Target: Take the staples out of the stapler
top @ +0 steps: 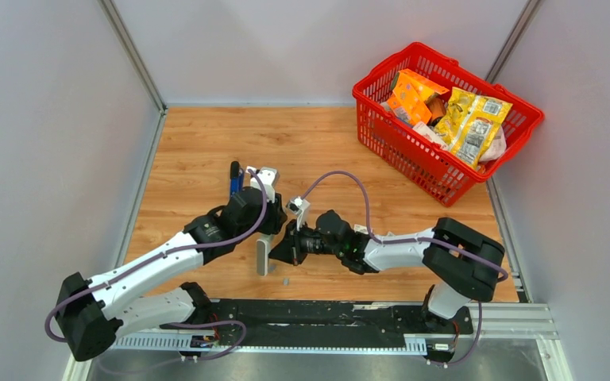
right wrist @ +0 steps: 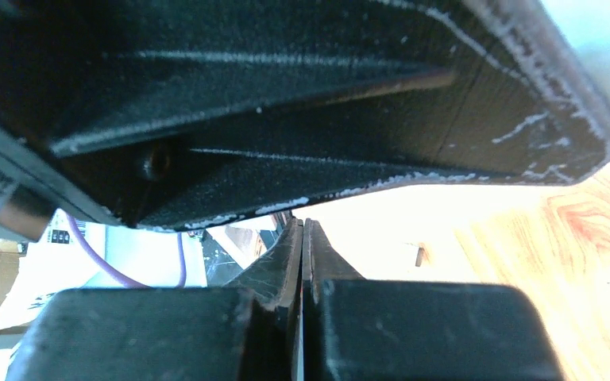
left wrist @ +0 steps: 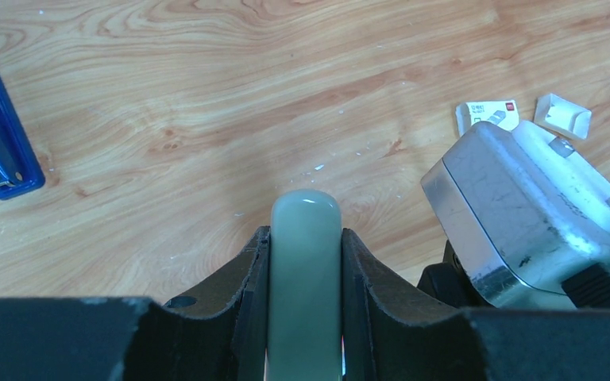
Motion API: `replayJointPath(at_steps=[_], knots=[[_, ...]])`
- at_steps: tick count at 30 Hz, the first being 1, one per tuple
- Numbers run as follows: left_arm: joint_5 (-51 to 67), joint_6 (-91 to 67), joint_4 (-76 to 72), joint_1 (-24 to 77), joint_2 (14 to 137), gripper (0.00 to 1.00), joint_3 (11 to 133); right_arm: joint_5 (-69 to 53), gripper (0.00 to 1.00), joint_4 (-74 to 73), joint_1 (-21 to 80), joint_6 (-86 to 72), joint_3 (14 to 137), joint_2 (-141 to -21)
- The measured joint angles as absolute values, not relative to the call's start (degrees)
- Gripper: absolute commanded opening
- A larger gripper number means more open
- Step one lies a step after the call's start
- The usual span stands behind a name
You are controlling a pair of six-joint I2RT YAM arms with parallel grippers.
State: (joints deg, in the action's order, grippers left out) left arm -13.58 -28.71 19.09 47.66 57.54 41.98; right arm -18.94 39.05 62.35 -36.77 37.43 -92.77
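Blue stapler lies left of centre on the tabletop. Left gripper is clamped on the pale grey-green stapler, near the middle of the table. Right gripper, jaws pressed together, sits just right of it. Red basket occupies the far right corner.

Soft, even light overhead; up close the right pincer is dark and blurred against blown-out glare.

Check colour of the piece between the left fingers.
Pale grey-green piece, smooth with a rounded tip; shows best in the left wrist view.
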Motion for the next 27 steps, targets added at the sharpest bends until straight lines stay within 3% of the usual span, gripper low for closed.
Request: replayJointPath(at_steps=[15, 27], knots=[[-7.3, -26.7, 21.6, 47.7, 54.0, 0.0, 48.6, -14.6, 0.01, 29.1, 63.2, -30.7, 37.5, -80.4], [-6.5, -22.9, 21.5, 47.5, 52.0, 0.0, 53.5, -7.2, 0.01, 12.5, 64.8, -24.2, 37.6, -68.2]])
